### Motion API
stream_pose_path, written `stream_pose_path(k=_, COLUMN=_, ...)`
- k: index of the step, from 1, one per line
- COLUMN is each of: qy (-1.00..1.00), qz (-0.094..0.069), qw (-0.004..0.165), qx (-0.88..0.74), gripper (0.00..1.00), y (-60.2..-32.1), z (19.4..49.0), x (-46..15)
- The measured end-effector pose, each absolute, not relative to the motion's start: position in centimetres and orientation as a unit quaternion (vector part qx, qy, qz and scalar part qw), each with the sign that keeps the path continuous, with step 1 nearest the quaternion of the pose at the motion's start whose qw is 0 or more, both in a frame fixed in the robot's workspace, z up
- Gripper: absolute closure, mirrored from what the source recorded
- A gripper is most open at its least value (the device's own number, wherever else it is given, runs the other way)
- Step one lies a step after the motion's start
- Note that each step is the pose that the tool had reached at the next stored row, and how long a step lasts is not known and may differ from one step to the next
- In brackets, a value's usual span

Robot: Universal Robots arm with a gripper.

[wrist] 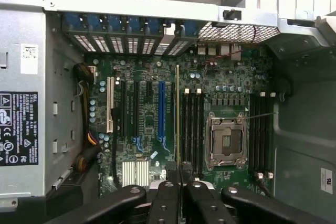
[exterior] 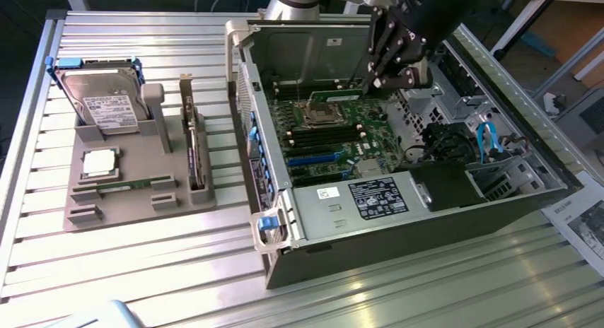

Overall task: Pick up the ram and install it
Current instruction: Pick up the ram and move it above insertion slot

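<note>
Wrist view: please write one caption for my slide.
The tool holds the ram edge-on over the motherboard, near the CPU socket.

Downward-pointing pincer, fingers tight on the thin ram

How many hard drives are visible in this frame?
1. The hard drive stands upright in the grey holder at the exterior view's left, beside the open computer case. More could be hidden inside the case's bays.

Tray w/ hard drive at exterior view's left; PC case right; claw w/ ram over mobo.
</note>
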State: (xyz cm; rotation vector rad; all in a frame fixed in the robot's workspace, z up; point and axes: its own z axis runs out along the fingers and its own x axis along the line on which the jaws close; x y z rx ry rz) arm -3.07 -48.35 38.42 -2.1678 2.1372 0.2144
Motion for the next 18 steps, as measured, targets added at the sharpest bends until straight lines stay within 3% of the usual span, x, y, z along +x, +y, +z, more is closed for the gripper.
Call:
stream_pose_path(k=13, qy=0.699, qz=0.071, qw=0.047, qx=-0.71, gripper=0.88, y=-43.1, z=38.1, x=-2.8)
stream_pose_path(k=18, qy=0.699, qz=0.071, qw=0.047, qx=-0.71, gripper=0.88, y=-43.1, z=38.0, x=-2.8)
